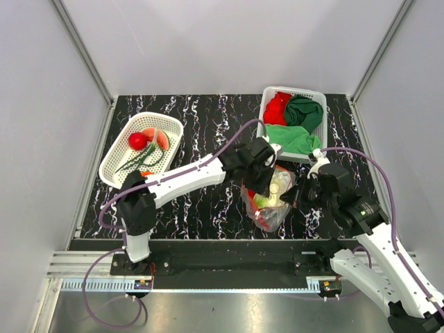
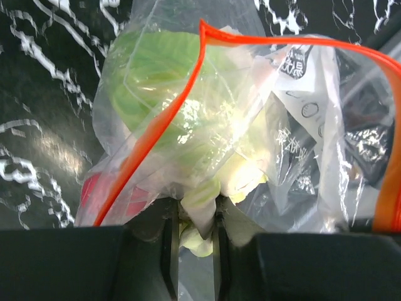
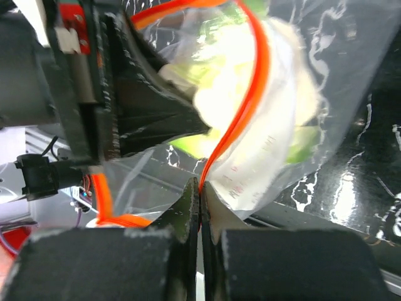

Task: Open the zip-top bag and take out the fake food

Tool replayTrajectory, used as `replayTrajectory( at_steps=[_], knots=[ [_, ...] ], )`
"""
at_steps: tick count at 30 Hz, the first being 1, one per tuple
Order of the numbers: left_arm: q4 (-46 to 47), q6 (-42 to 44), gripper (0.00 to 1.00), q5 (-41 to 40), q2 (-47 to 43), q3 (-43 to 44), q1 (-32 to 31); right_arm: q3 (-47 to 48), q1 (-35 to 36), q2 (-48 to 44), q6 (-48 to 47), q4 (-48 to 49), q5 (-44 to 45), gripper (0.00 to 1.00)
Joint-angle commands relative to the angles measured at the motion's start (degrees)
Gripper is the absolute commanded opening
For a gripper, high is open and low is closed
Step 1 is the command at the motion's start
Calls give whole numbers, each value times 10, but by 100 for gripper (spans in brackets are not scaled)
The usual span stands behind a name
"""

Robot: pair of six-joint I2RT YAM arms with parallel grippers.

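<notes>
The zip-top bag (image 1: pixel 272 205) lies crumpled between both arms, its orange-red zip strip (image 2: pixel 169 119) gaping. Inside shows fake food: a pale green cabbage (image 2: pixel 156 81) and something red (image 2: pixel 94 188). My left gripper (image 2: pixel 194 213) reaches into the mouth and is shut on a pale green edge of the cabbage (image 2: pixel 199 202). My right gripper (image 3: pixel 200 188) is shut on the bag's zip strip (image 3: pixel 241 125), holding that side of the mouth. In the top view the left gripper (image 1: pixel 267 184) is over the bag and the right gripper (image 1: pixel 300 195) is at its right edge.
A white mesh basket (image 1: pixel 111 168) at the back left holds a red round fruit (image 1: pixel 137 141), a watermelon slice (image 1: pixel 159 138) and dark green pieces (image 1: pixel 142 159). Another basket (image 1: pixel 265 104) at the back right holds red and green cloths (image 1: pixel 295 121), close behind the bag.
</notes>
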Motion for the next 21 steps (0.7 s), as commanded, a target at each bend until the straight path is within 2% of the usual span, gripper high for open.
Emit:
replayTrajectory(
  at_steps=[1,5,7,12,16,19,21],
  knots=[
    [-68,-25,0,89,-8,73,8,43,1,3,-21,-22,58,0],
    [-133,-8,0,164,3,105,7,50,1,4,-16,-34,90,0],
    [-142,15,0,174,-7,95,1,51,1,1,-10,-36,105,0],
    [-168,73,0,64,-32,52,-34,53,1,-12,-5,-28,113,0],
    [-136,70,0,45,-52,33,-40,39,1,-18,3,2,51,0],
    [-130,87,0,33,-49,51,-44,24,1,-9,1,26,-1,0],
    [-106,110,0,-42,-73,56,-69,13,1,1,6,39,-38,0]
  ],
)
